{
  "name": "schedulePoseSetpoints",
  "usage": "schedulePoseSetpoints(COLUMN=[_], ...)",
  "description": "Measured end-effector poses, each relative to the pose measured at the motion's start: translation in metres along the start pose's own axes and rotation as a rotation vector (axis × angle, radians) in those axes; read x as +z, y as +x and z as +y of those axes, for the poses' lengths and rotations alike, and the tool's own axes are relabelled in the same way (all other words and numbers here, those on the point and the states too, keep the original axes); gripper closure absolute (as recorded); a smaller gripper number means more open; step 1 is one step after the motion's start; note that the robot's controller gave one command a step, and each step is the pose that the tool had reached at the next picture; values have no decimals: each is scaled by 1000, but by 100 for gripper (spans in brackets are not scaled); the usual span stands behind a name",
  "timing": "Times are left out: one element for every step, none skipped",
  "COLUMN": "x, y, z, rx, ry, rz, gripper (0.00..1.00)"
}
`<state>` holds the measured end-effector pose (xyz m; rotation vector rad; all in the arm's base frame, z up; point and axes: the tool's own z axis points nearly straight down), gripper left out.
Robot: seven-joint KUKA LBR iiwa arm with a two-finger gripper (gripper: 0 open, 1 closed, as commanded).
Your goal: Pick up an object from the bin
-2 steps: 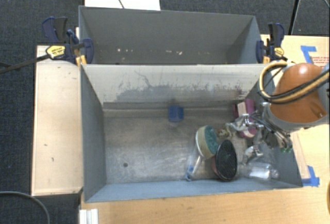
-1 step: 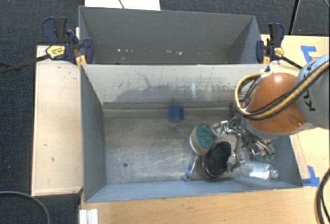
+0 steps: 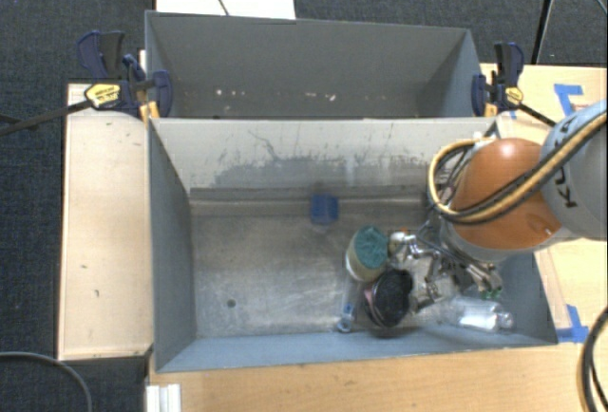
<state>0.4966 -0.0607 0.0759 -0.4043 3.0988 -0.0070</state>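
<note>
Tech: Gripper (image 3: 425,266) pos?
Lead: Lower right of frame, beneath orange wrist cover (image 3: 503,196), low in bin (image 3: 237,277) nr front wall. Spread or pinched: can't tell, wrist hardware & cables hide it. Nothing seen held.
Tech: Nearest obj?
Lead: Black round thing (image 3: 388,298), just below-left of gripper, touching or nearly so. Teal-and-tan roll (image 3: 366,251) sits just left of gripper, a bit higher in frame. Clear bottle (image 3: 472,314) lies on its side just below-right, long axis approx left–right across frame, along front wall.
Tech: So which way for the pick?
Lead: Judgement only: black round thing looks closest, so the move turns on a small shift toward lower left, then down. It's round, so no long axis to line up w/. Clear bottle would need a grip across its short side, i.e. closing up–down in frame.
Tech: Rest?
Lead: Small blue block (image 3: 324,208) well apart, mid frame at foot of back wall. Small blue bit (image 3: 345,320) lower left of black round thing, by front wall. Neither looks in the way.
</note>
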Motion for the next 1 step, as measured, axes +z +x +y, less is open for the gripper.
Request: schedulePoseSetpoints(x=[-127], y=[17], z=[-74], rx=[-179], ry=[-1], rz=[8], gripper=[100])
